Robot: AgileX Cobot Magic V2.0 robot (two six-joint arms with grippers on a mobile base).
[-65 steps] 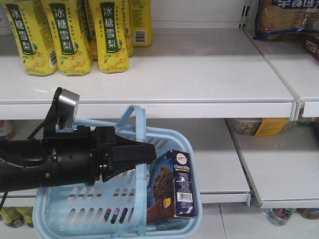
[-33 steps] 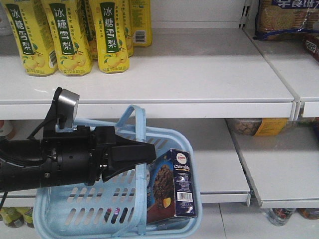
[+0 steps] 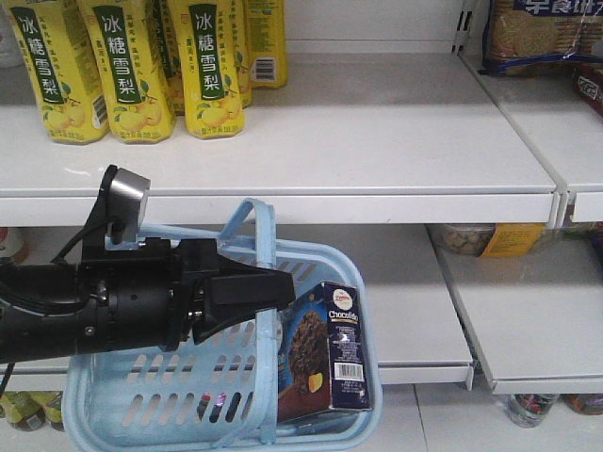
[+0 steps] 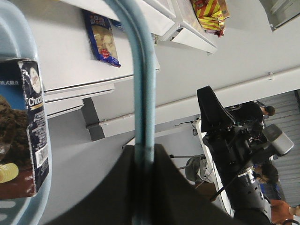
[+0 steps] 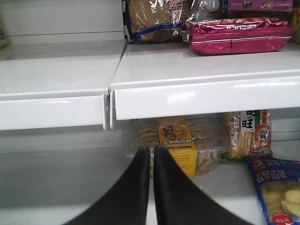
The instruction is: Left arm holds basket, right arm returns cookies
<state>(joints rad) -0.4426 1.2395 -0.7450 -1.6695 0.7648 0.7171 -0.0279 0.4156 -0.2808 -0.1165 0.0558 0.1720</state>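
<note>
- Change over the last second is next to nothing: the basket [image 3: 325, 259] hangs at the same height before the shelves. Its handle [image 3: 256, 221] sits only a shade further left than a second ago, and the cookies [image 3: 325, 348] have not shifted.
- The left fingers [image 4: 173, 187] stay clamped on that handle, which runs straight between them in the wrist view, so the hold looks settled.
- The cookies stand upright at the basket's right end, against its wall and untouched.
- The right fingers [image 5: 136, 187] are pressed together with nothing between them. They point at a clear biscuit tub [image 5: 176, 145] under a shelf lip [image 5: 206, 96], with no basket in their view.
- Judged from this, the holding half is done and the return has not begun.
- For edges, the upper shelf's front lip [image 3: 283, 207] runs just behind the top of the handle hoop. A carton lifted out would have to clear both the hoop and that lip.
- For open room, the upper shelf [image 3: 396, 132] is bare to the right of the yellow drink cartons [image 3: 212, 66]. The lower shelf [image 3: 410, 301] beside the basket is bare too.
</note>
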